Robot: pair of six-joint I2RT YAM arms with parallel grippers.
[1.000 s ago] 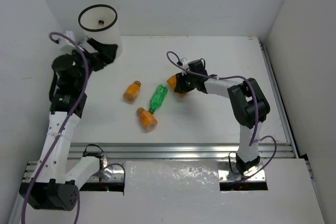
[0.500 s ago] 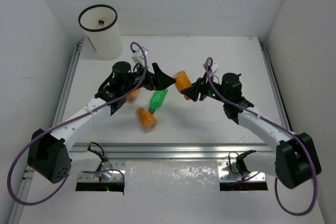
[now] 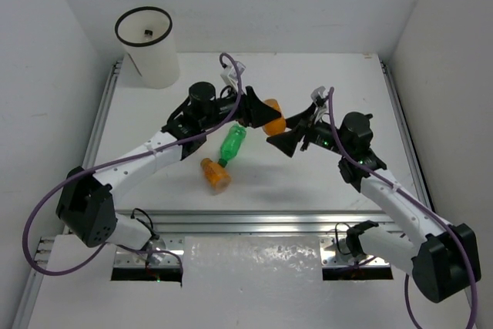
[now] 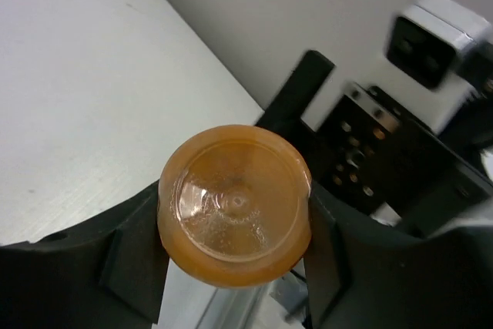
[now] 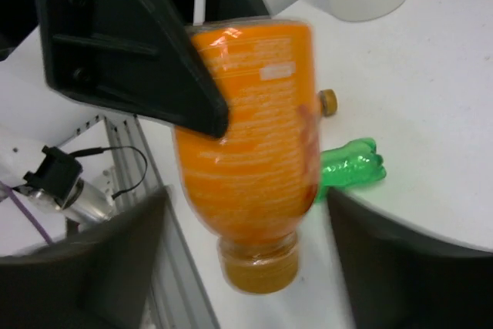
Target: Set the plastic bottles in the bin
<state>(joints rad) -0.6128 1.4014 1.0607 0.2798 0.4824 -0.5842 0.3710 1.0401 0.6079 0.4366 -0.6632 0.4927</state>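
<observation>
My left gripper point(image 3: 258, 112) is shut on an orange plastic bottle point(image 3: 271, 118) held above the middle of the table. In the left wrist view the bottle's round base point(image 4: 235, 206) sits pinched between both black fingers point(image 4: 135, 256). My right gripper point(image 3: 290, 138) stands open just right of it; its fingers point(image 5: 85, 267) flank the bottle's capped neck point(image 5: 258, 263) without touching. A green bottle point(image 3: 231, 144) and another orange bottle point(image 3: 216, 175) lie on the table below. The white bin point(image 3: 154, 59) with a black rim stands at the back left.
The left arm's black finger point(image 5: 131, 52) fills the upper left of the right wrist view. A small orange cap point(image 5: 329, 102) shows beside the held bottle. An aluminium rail point(image 3: 269, 221) runs along the near table edge. White walls close in on three sides.
The left arm swung from the bin to mid-table and shut on the orange bottle. The right gripper, which carried the bottle there, has opened and let go.
</observation>
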